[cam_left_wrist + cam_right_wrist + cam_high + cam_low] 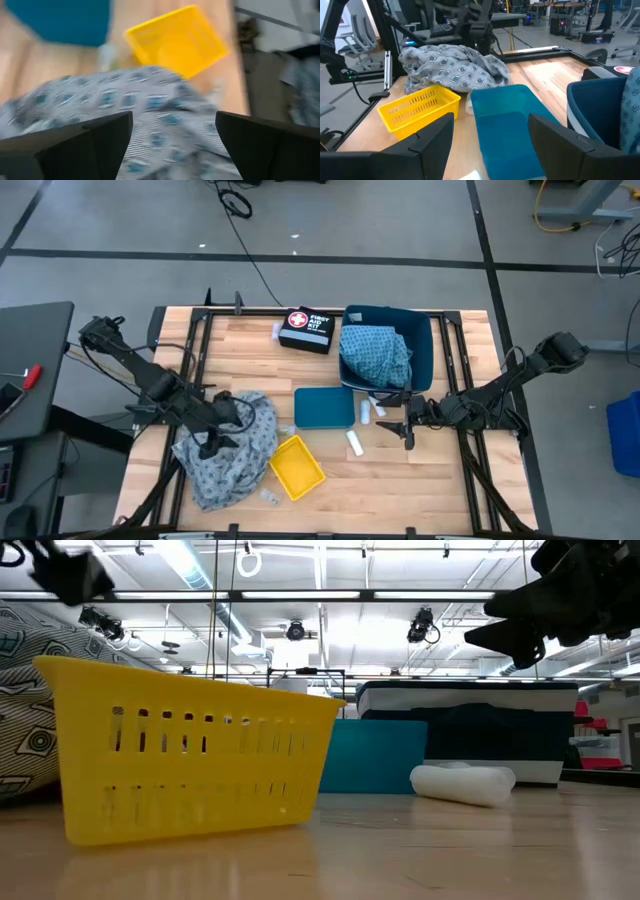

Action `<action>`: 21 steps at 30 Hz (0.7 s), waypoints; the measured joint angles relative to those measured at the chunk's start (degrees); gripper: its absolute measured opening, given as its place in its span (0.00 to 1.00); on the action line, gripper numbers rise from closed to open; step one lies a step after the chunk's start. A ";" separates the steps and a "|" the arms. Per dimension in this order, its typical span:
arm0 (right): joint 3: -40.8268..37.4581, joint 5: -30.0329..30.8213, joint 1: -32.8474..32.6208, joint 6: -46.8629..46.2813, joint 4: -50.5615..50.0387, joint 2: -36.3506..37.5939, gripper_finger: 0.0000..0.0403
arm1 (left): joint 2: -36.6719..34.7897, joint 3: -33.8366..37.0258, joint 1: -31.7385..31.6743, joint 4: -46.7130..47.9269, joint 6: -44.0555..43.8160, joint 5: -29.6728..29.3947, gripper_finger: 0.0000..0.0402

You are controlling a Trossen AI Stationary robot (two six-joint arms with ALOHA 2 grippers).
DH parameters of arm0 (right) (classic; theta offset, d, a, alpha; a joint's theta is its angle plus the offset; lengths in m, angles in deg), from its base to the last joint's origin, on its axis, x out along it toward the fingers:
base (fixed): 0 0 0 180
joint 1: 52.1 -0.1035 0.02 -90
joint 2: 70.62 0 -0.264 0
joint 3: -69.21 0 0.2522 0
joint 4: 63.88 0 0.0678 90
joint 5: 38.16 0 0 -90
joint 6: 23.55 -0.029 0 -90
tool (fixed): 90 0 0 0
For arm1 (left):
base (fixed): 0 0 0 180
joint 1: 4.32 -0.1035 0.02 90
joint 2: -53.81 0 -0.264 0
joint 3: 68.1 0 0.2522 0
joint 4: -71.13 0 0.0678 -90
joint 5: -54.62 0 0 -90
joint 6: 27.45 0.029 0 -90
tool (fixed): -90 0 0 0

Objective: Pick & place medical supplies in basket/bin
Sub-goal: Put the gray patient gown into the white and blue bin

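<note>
A grey patterned cloth lies bunched on the table's left part, beside a small yellow basket. My left gripper hangs open just above the cloth, nothing between its fingers. A blue-green cloth fills the dark blue bin at the far side. Three white rolls lie on the wood near the teal lid. Tiny clear packets lie at the near edge. My right gripper stands open right of the rolls, holding nothing.
A black first aid kit lies at the far edge, left of the bin. The teal lid lies flat mid-table. In the low view the yellow basket stands close, with a white roll behind it. Bare wood shows near the front right.
</note>
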 joint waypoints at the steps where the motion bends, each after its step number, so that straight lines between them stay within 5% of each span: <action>1: 0.00 0.00 -0.02 -0.07 -0.16 0.00 0.65 | 0.16 -1.07 0.12 0.39 -0.04 1.17 0.73; 13: 0.00 1.54 -0.02 -2.91 -3.19 0.00 0.65 | 10.33 -1.91 4.72 -0.28 -12.31 10.11 0.74; 21: 0.00 1.88 0.00 -3.08 -4.42 0.00 0.65 | 20.73 -1.91 9.95 -1.62 -15.54 5.98 0.74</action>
